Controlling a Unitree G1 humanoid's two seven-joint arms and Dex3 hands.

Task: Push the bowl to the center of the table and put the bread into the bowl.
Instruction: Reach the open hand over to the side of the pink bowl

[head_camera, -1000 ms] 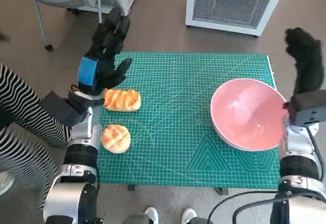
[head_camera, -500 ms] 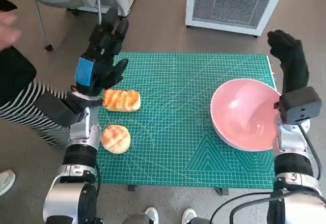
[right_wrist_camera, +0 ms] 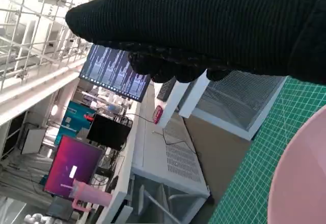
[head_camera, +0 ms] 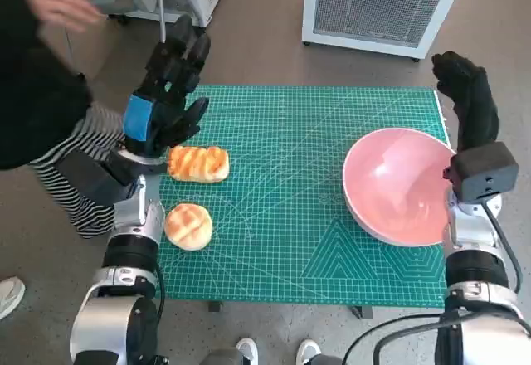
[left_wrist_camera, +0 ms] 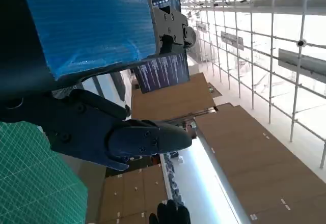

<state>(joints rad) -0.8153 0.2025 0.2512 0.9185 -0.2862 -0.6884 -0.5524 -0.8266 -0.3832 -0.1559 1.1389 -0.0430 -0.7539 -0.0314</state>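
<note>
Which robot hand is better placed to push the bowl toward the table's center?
The right hand, probably: it is raised just beyond the pink bowl at the table's right edge, while the left hand is across the table above the bread.

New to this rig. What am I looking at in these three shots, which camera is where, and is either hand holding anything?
It is a humanoid robot at a small table. The wide shot is from its head, looking down; the other two come from cameras behind each wrist and mostly show the room.

The left hand, black with blue tape, is raised over the green cutting mat's far left edge, fingers apart, holding nothing. The right hand, in a black knitted glove, is raised beyond the pink bowl, also holding nothing.

The bowl sits near the mat's right edge. Two breads lie at the left: a long glazed bread and a round bun. A person leans in at upper left.
</note>
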